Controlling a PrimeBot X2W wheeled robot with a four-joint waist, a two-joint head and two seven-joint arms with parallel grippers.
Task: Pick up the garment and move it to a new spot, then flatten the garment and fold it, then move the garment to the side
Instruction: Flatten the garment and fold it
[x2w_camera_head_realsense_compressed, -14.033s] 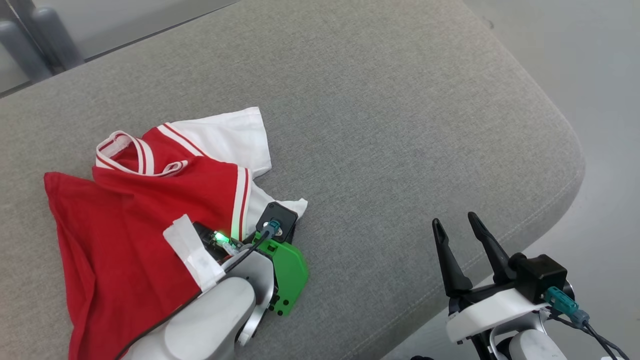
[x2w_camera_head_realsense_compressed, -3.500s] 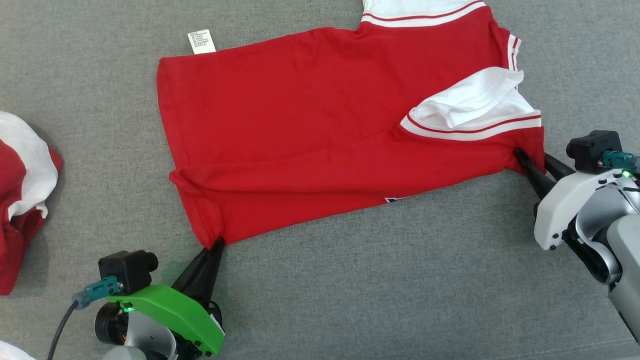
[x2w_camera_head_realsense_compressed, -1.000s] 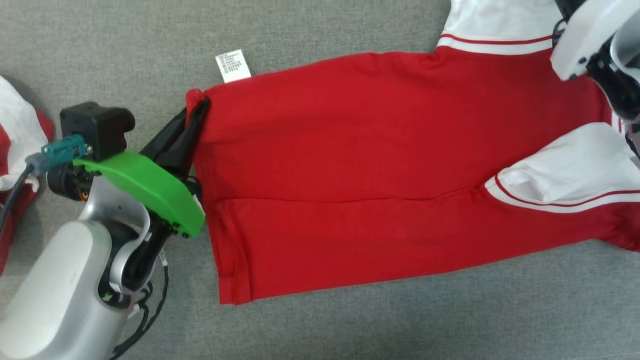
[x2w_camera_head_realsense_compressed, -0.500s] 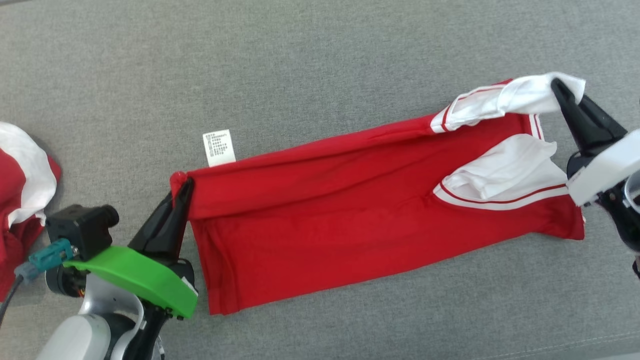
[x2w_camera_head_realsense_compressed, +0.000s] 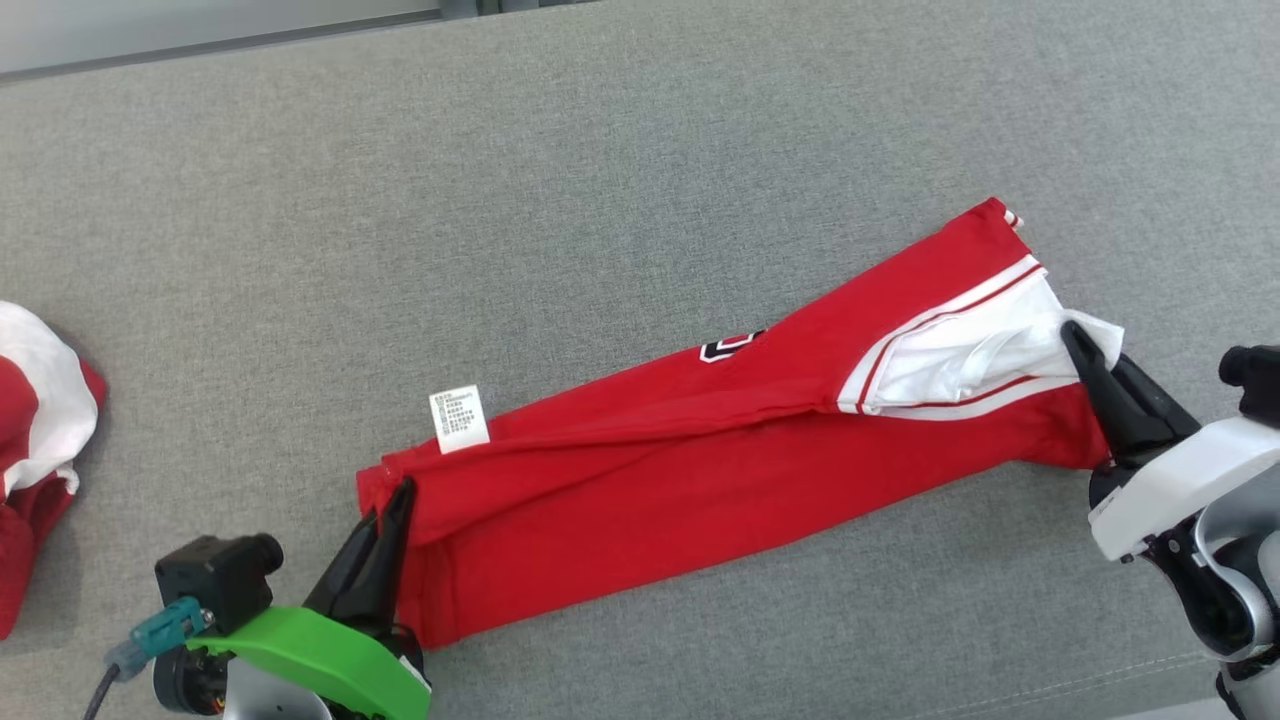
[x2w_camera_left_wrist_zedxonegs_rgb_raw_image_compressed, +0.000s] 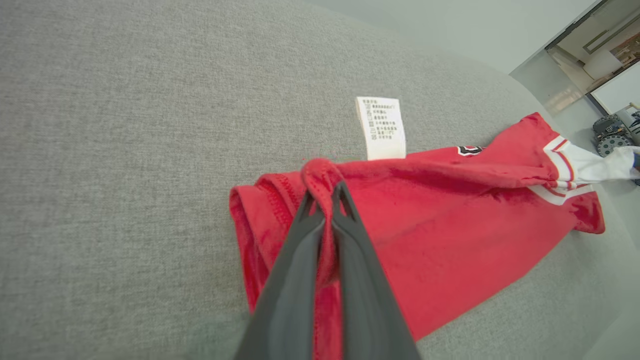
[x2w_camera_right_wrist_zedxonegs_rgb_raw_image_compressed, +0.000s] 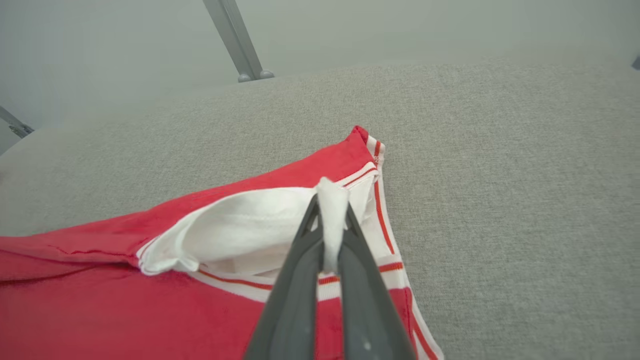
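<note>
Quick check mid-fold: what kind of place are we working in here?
Probably an indoor lab or test room: the red garment lies on a wide grey upholstered cushion, with bare pale floor beyond and a wheeled machine parked on it.

The red garment (x2w_camera_head_realsense_compressed: 700, 480) lies folded lengthwise into a long narrow strip, slanting across the grey cushion (x2w_camera_head_realsense_compressed: 600, 200), white sleeve (x2w_camera_head_realsense_compressed: 960, 365) at its right end, care label (x2w_camera_head_realsense_compressed: 459, 419) poking out left.

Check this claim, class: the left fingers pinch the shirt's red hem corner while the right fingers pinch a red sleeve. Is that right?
Not quite: the right wrist view shows the right fingers closed on a white sleeve, not a red one. The left fingers do pinch the shirt's red hem corner.
</note>
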